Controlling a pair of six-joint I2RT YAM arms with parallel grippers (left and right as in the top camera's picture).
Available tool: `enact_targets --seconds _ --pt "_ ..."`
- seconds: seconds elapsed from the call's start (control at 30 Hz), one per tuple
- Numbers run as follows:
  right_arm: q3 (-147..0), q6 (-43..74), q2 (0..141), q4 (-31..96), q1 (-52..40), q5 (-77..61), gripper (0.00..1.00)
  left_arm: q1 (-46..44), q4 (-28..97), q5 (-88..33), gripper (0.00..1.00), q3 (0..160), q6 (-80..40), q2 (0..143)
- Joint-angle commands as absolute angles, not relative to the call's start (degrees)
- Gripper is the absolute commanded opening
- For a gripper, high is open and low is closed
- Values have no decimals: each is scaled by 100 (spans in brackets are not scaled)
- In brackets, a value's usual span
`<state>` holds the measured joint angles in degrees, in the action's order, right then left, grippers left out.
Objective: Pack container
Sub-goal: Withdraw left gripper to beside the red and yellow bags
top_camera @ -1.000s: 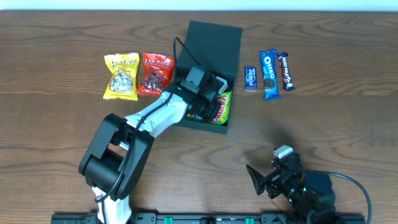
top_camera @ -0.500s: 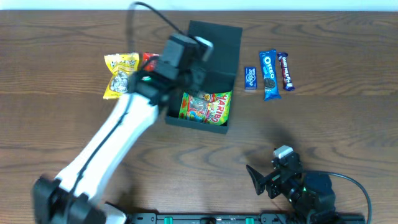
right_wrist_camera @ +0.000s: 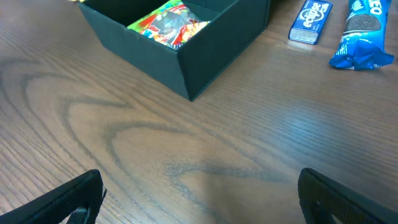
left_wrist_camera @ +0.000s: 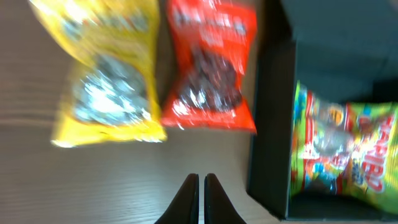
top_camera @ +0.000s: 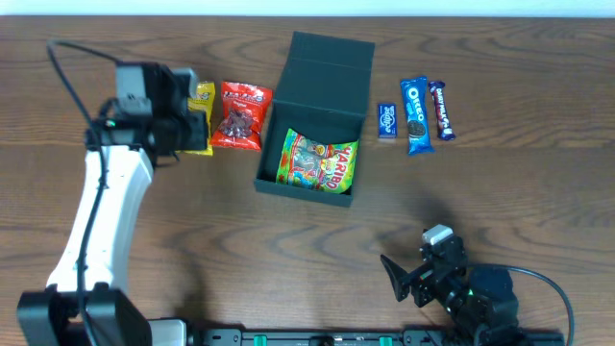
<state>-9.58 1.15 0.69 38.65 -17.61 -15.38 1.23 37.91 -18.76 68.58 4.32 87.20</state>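
Note:
The dark teal container (top_camera: 272, 154) stands open at mid-table, its flap lid (top_camera: 332, 60) folded back. A green gummy packet (top_camera: 318, 163) lies inside it. My left gripper (top_camera: 181, 130) is shut and empty, held above the table over the yellow snack packet (top_camera: 203, 99), left of the red packet (top_camera: 241, 114). In the left wrist view my shut gripper (left_wrist_camera: 201, 188) hovers below the yellow packet (left_wrist_camera: 106, 74) and the red packet (left_wrist_camera: 211, 68), with the container's wall (left_wrist_camera: 270, 137) to the right. My right gripper (right_wrist_camera: 202, 199) is open and empty near the front edge.
Right of the container lie a small blue packet (top_camera: 386, 121), a blue cookie packet (top_camera: 416, 115) and a dark chocolate bar (top_camera: 442, 109). The right arm (top_camera: 461, 288) rests at the front right. The right wrist view shows the container's corner (right_wrist_camera: 186, 68).
My left gripper has risen out of the container and swung left to above the yellow packet. The green gummy packet stays in the container. The right arm has not moved.

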Motion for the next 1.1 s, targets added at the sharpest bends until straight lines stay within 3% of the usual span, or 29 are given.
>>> enact_targets --seconds 0.0,0.17,0.53,1.07 --pt "-937 34 32 3857 -1806 -1518 99 49 3489 -2716 6 6193 467 8873" --pt "-937 36 32 3857 -1806 -1520 99 -204 2775 -3009 6 5330 97 8943" --pt "-937 36 32 3854 -1806 -1522 99 -1109 2204 -2934 6 5179 -222 9192" --pt "-937 360 32 3844 -1809 -1544 99 -1280 2425 -3105 6 5183 -351 9233"
